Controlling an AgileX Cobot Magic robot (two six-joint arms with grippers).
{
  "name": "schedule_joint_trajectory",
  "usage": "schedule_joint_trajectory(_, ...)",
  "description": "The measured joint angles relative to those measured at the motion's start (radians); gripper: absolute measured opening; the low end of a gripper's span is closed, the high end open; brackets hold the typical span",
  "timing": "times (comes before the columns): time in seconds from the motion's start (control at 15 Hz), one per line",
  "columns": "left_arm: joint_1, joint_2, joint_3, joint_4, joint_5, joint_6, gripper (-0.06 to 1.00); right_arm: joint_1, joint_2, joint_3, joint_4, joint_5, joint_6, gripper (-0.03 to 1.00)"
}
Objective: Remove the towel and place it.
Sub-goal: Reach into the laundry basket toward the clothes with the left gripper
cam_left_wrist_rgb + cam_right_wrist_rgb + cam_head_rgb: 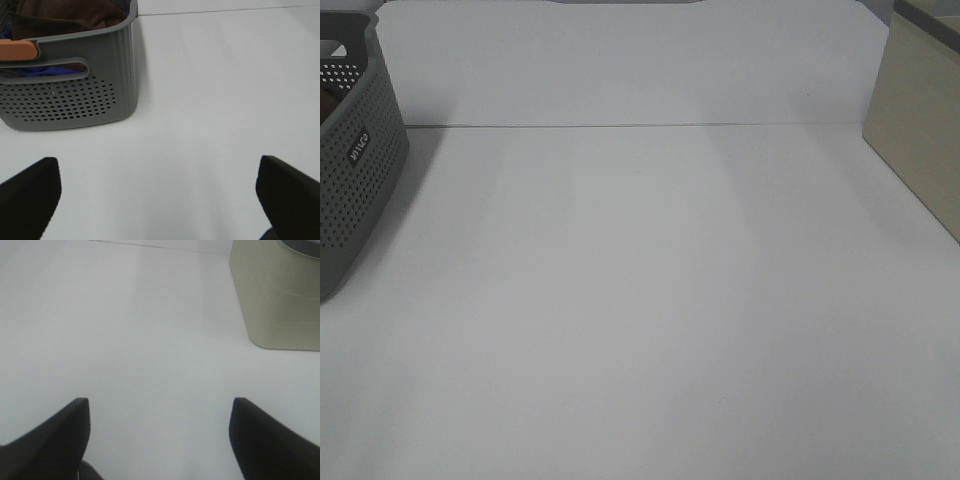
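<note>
The dark brown towel [65,14] lies bunched inside the grey perforated basket [70,100], seen in the left wrist view; blue cloth [42,71] shows under it through the handle slot. In the exterior high view the basket [355,170] stands at the far left edge, with a sliver of the towel [328,105] showing at its rim. My left gripper [157,195] is open and empty, a short way from the basket over the white table. My right gripper [160,432] is open and empty, over bare table. Neither arm shows in the exterior high view.
A beige bin [920,130] stands at the back right, also in the right wrist view [277,295]. An orange handle piece [17,50] sits on the basket's rim. The white table [640,300] has a seam line across the back.
</note>
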Motion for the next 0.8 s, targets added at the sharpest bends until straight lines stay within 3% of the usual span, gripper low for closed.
schedule_joint_trajectory(0.8, 0.076, 0.0, 0.0, 0.002, 0.0, 0.0, 0.99, 0.0, 0.0, 0.0, 0.0, 0.0, 0.0, 0.75)
